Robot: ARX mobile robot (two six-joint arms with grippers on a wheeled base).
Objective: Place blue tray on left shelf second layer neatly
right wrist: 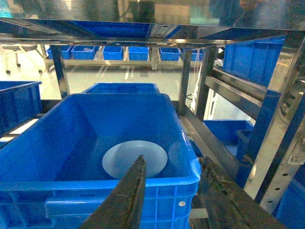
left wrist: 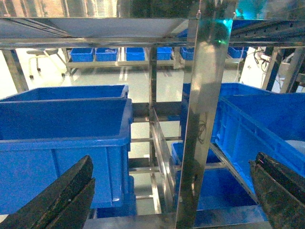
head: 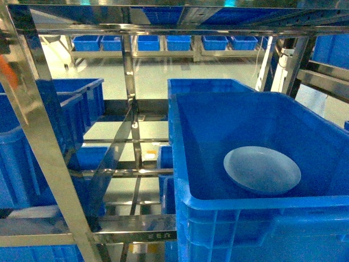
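Note:
The blue tray (head: 262, 170) is a pale round dish lying flat on the floor of a big blue crate (head: 218, 109) at the right. In the right wrist view the tray (right wrist: 116, 162) lies just beyond my right gripper (right wrist: 172, 161). That gripper is open and empty, with its tips over the crate's near rim (right wrist: 95, 183). The left shelf (head: 128, 103) is a rack of shiny steel posts and crossbars. My left gripper (left wrist: 171, 200) is wide open and empty in front of a steel post (left wrist: 202, 109). Neither gripper shows in the head view.
Blue crates (head: 60, 114) fill the left shelf's levels, and one crate (left wrist: 62, 129) stands close ahead of the left gripper. Steel posts (right wrist: 286, 119) and rails crowd the right. A low far shelf holds small blue bins (head: 163, 42).

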